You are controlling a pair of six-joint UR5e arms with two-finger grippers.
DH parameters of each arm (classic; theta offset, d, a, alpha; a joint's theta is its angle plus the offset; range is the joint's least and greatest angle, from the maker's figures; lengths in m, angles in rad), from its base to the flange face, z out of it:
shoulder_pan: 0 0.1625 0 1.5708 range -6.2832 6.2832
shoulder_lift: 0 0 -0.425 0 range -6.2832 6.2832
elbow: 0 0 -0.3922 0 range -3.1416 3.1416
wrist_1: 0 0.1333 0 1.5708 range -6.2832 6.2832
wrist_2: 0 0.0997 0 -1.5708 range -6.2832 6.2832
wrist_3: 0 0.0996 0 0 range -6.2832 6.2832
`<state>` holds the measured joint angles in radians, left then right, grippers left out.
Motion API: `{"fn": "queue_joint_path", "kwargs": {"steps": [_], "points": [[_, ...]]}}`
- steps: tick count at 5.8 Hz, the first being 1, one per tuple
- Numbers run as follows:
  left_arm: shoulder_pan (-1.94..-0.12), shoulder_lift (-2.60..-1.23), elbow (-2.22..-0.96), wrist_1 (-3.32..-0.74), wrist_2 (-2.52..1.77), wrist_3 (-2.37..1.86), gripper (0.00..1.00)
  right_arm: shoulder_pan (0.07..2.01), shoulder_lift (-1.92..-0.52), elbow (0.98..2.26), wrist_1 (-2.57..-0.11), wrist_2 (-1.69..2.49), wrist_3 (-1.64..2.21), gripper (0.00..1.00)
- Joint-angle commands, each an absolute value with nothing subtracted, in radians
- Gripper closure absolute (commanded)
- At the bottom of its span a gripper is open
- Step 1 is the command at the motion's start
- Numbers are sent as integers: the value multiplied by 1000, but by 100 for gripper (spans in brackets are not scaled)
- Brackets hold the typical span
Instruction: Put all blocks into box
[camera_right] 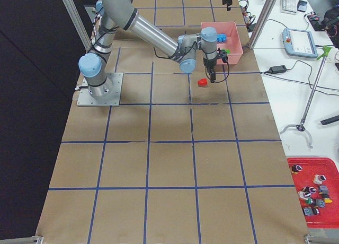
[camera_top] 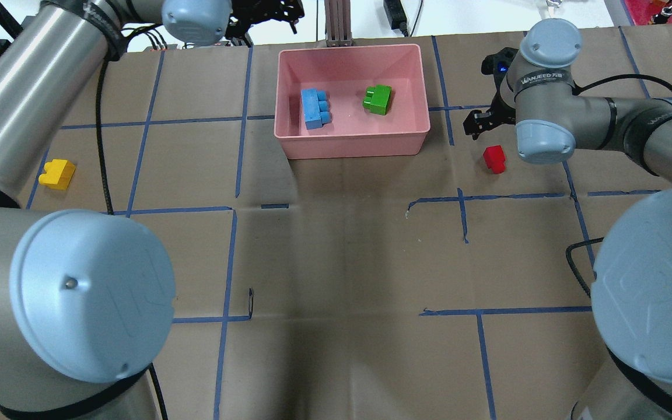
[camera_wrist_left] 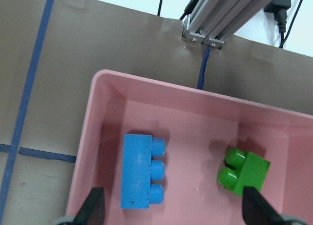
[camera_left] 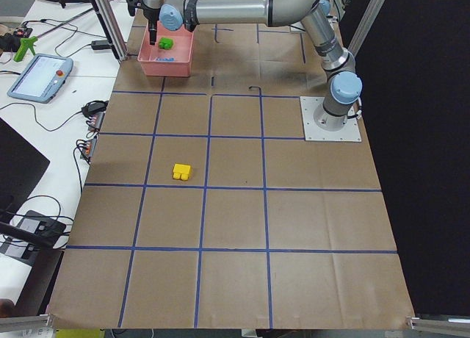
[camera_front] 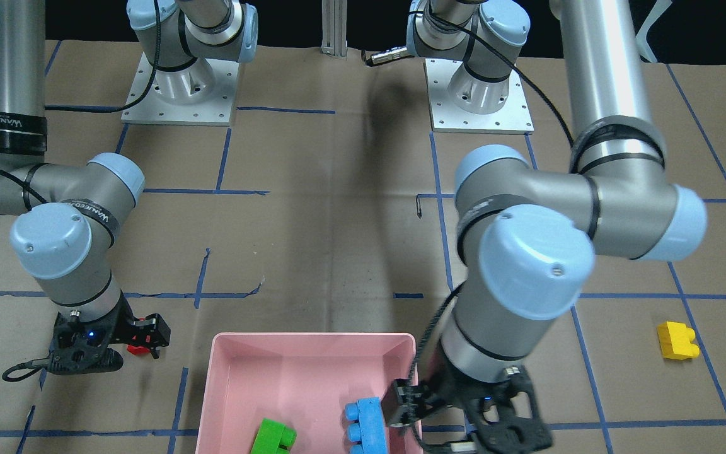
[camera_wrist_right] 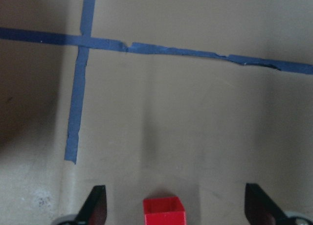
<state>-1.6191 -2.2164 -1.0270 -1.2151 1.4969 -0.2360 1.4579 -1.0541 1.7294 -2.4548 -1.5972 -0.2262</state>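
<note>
Yellow brick (camera_top: pixel 57 174) shows overhead, outside either wrist camera's frame.

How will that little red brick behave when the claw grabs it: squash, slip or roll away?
The red brick looks like hard moulded plastic, so it probably stays stiff. Its flat, boxy sides suggest it should sit still rather than roll. It is small against the open right gripper, so an off-centre squeeze might twist it or let it slip.
</note>
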Motion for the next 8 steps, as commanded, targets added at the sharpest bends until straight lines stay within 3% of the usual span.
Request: {"fn": "queue_joint_path", "kwargs": {"steps": [1, 3, 4, 6, 8], "points": [[-1443, -2139, -1096, -1319, 1489, -35, 0, 1453, -1046, 1770, -2456, -1585, -226, 1], [-1239, -2091, -1210, -1321, 1483, 203, 0, 1444, -1052, 1778, -2454, -1583, -227, 4], [-1144, -2094, -1250, -1321, 1453, 321, 0, 1427, -1054, 1779, -2453, -1583, -227, 13], [-1005, -2134, -1267, -1318, 1462, 589, 1, 1424, -1052, 1779, -2444, -1524, -227, 53], [-960, -2184, -1327, -1234, 1463, 670, 1, 1425, -1054, 1779, -2441, -1496, -224, 54]]}}
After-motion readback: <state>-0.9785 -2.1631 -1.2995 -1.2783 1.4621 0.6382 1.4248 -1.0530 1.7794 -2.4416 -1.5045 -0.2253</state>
